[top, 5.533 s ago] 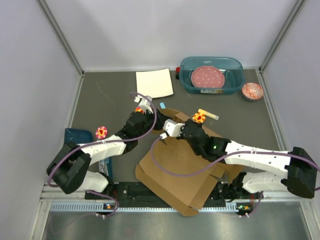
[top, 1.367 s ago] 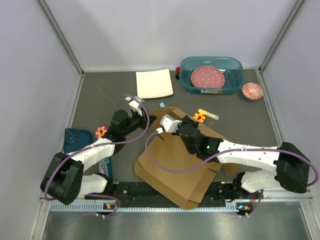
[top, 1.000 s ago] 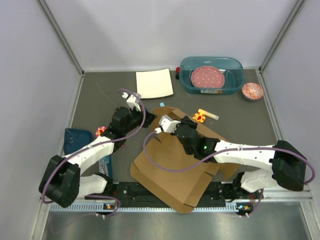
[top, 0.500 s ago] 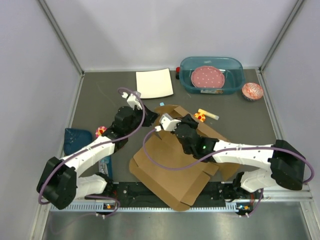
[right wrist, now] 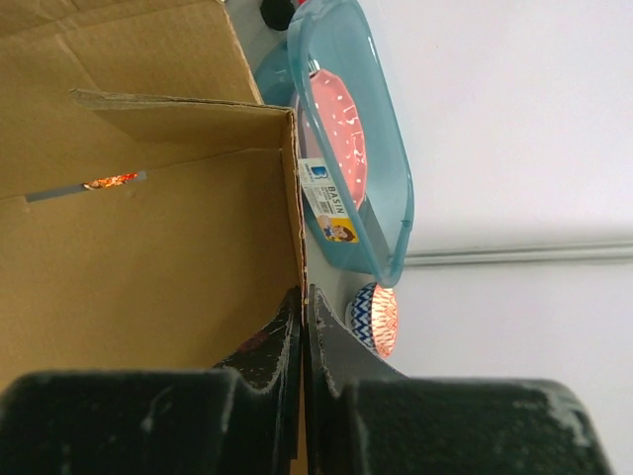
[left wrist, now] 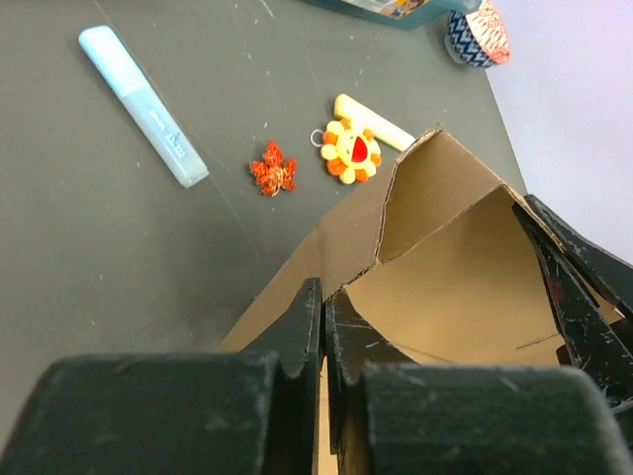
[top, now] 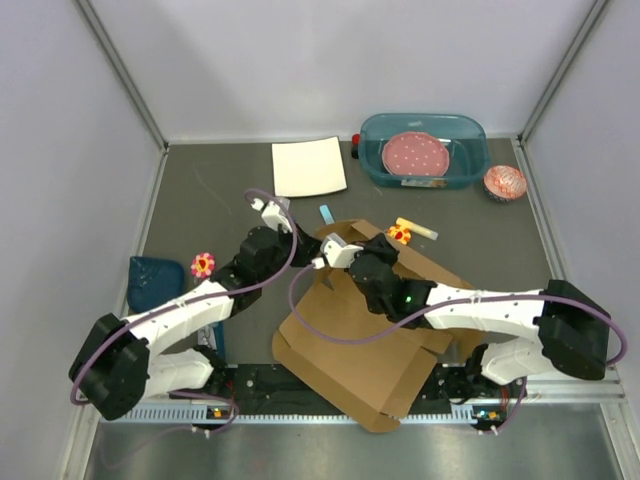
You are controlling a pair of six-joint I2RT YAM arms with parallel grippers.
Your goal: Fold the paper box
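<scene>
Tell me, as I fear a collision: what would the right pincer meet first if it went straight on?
The paper box: the right pincer is shut on its wall edge. Beyond, probably the teal tub; depth is unclear.

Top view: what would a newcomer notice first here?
The big brown paper box sprawls half-folded at the near middle of the table, one wall raised. Both arms meet over it: the left tool and the right tool each pinch a cardboard edge. At the far right, a teal tub holds a pink plate.
</scene>
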